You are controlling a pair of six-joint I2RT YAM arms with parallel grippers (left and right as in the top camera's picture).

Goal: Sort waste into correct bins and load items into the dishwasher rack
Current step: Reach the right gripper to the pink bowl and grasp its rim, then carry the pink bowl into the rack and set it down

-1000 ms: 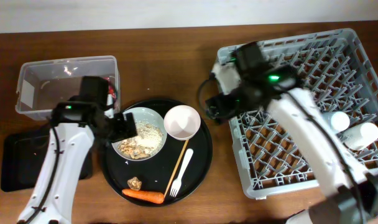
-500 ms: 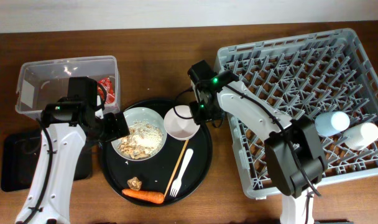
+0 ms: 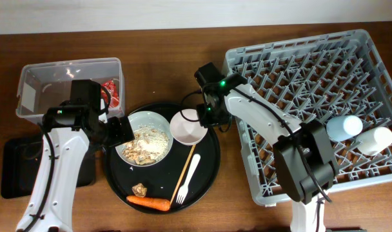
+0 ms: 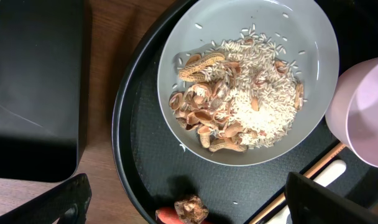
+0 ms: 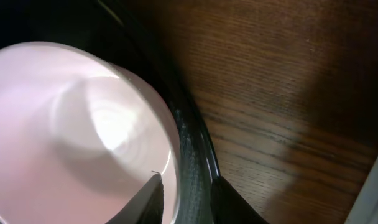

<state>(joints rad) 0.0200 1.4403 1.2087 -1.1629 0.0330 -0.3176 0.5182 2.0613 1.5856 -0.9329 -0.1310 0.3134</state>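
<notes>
Right gripper (image 5: 186, 198): 2 fingers straddle small pink bowl (image 5: 71, 124) rim, 1 inside, 1 outside; clamp not confirmable. Bowl on round black tray (image 5: 190, 146); rim pinch suits lift to dishwasher rack (image 3: 312, 96). Left gripper (image 4: 186, 194): fingers wide apart above pale green bowl (image 4: 282, 31).
</notes>
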